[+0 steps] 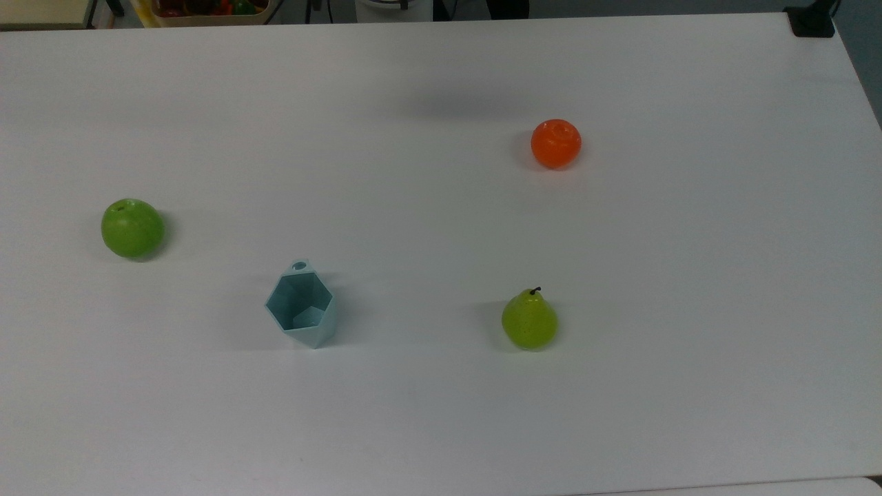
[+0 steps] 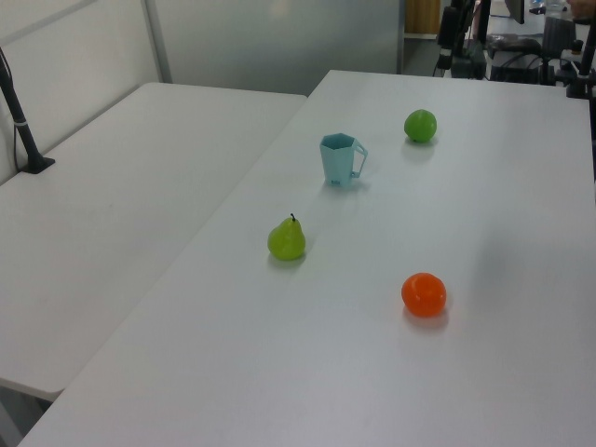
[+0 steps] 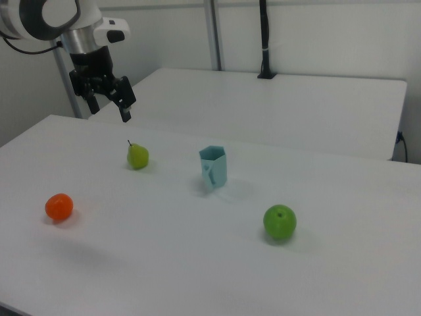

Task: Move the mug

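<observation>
The mug [image 1: 301, 308] stands upright on the white counter [image 1: 441, 413], toward the top view's near left, between a green apple [image 1: 132, 228] farther left and a pear [image 1: 528, 321] to its right. An orange [image 1: 555, 143] lies beyond the pear, well apart. In the right view the gripper [image 3: 110, 100] hangs above the counter's far left, fingers spread, holding nothing.

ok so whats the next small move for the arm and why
Probably bring the gripper across and down toward the mug. The gripper hangs open, high above the table, holding nothing, and the mug stands upright, apart from the fruit.
</observation>
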{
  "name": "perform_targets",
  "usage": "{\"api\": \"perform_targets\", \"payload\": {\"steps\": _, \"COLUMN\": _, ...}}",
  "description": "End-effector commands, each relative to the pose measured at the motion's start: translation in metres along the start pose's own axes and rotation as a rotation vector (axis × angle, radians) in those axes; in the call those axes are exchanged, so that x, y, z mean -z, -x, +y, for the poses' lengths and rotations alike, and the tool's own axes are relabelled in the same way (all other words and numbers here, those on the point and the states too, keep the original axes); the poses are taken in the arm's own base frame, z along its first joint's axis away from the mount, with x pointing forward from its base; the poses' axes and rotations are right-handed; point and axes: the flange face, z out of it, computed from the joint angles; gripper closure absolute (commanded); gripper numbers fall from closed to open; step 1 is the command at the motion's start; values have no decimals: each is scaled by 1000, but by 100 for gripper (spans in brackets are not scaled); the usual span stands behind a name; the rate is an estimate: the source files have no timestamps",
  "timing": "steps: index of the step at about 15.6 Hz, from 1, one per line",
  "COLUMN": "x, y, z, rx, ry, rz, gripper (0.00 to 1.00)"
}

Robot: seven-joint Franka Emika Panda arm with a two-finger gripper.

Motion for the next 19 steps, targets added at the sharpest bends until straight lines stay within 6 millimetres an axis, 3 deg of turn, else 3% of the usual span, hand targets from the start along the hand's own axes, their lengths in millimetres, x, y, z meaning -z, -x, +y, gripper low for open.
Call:
{"api": "perform_targets", "payload": {"steps": 1, "x": 2, "y": 3, "z": -2, "rx": 24, "ry": -19, "rz": 13, "gripper": 0}}
{"api": "perform_targets", "payload": {"steps": 19, "x": 0, "y": 4, "z": -1, "rx": 79, "ry": -20, "rz": 5, "gripper": 0}}
